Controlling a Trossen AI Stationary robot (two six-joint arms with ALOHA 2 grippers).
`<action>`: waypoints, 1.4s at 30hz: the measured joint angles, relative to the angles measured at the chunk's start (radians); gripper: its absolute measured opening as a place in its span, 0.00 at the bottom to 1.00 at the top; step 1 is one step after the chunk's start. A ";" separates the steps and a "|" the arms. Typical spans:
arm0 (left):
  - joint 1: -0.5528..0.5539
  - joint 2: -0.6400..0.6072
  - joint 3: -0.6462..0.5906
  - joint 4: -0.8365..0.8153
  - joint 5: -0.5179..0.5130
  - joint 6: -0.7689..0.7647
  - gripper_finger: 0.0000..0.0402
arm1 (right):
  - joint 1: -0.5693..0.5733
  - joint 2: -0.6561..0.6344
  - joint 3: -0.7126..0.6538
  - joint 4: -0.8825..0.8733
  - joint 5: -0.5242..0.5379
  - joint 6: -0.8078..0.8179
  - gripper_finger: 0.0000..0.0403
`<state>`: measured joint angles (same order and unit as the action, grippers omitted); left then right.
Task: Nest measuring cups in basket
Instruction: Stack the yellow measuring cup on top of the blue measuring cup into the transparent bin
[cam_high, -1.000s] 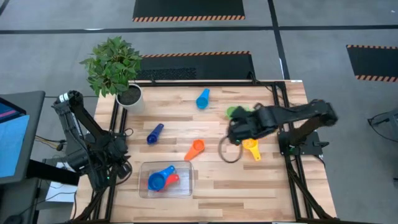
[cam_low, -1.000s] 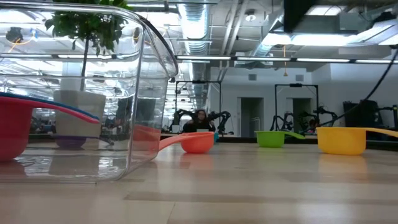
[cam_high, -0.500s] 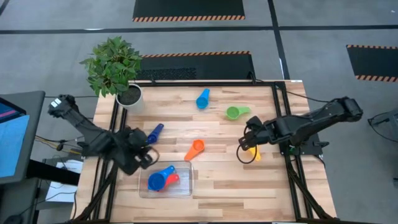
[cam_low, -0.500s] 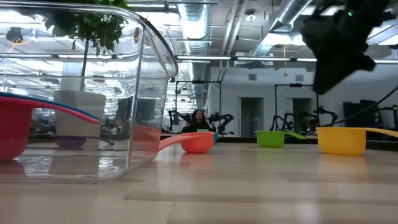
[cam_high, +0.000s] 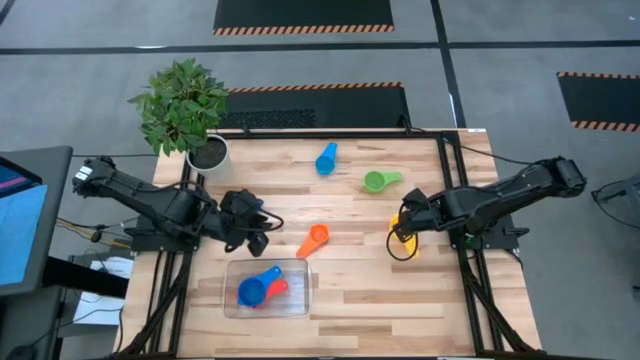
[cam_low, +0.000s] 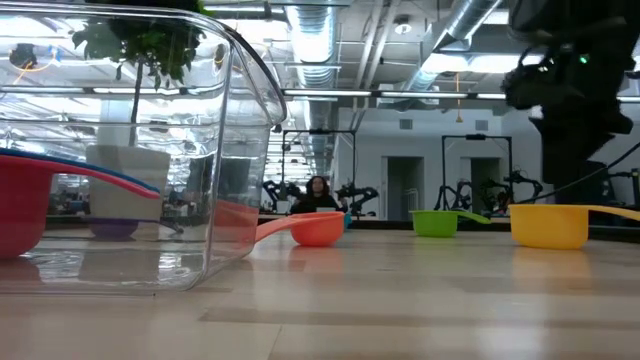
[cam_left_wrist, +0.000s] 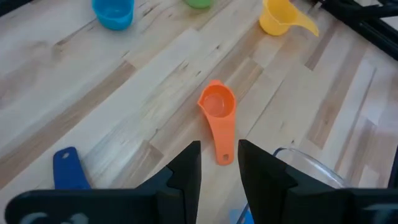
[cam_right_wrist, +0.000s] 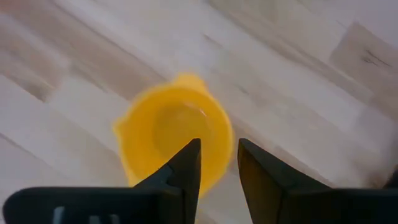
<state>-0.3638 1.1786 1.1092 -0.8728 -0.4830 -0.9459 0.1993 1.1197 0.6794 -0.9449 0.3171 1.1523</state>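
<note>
The clear see-through plastic basket (cam_high: 268, 287) sits at the near edge of the wooden table (cam_high: 350, 300), left of centre. Inside it lie a blue plastic measuring cup (cam_high: 256, 287) and a red measuring cup (cam_high: 279, 289), touching each other. Just beyond the basket's far right corner lies an orange measuring cup (cam_high: 314, 239), its handle pointing toward the basket. A light blue measuring cup (cam_high: 326, 158) rests near the table's far edge, and a green measuring cup (cam_high: 377, 181) lies to its right. A dark blue measuring cup (cam_left_wrist: 66, 169) lies on the table beside the left gripper; only its handle shows in the left wrist view.

The yellow measuring cup (cam_right_wrist: 174, 140) stands on the right part of the table, directly under the right gripper (cam_high: 404, 228). Its fingers (cam_right_wrist: 180, 171) are parted, with a narrow gap, and hold nothing.

The left gripper (cam_high: 252, 220) hovers over the table just beyond the basket's far left corner, its fingers (cam_left_wrist: 186, 171) spread slightly and empty, aimed toward the orange cup.

A green potted plant in a white pot (cam_high: 186, 113) stands at the far left corner.
</note>
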 joint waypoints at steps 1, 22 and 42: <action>0.000 0.000 0.000 0.003 0.001 0.000 0.23 | 0.000 0.000 -0.007 -0.002 -0.016 -0.001 0.34; -0.001 0.000 0.000 0.019 0.003 -0.011 0.23 | -0.006 0.000 -0.153 0.133 -0.031 0.083 0.48; -0.001 0.000 0.000 -0.033 0.139 -0.004 0.23 | -0.108 0.000 -0.221 0.739 -0.049 0.019 0.04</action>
<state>-0.3653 1.1786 1.1091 -0.9057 -0.3437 -0.9496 0.0914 1.1201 0.4581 -0.2055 0.2684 1.1717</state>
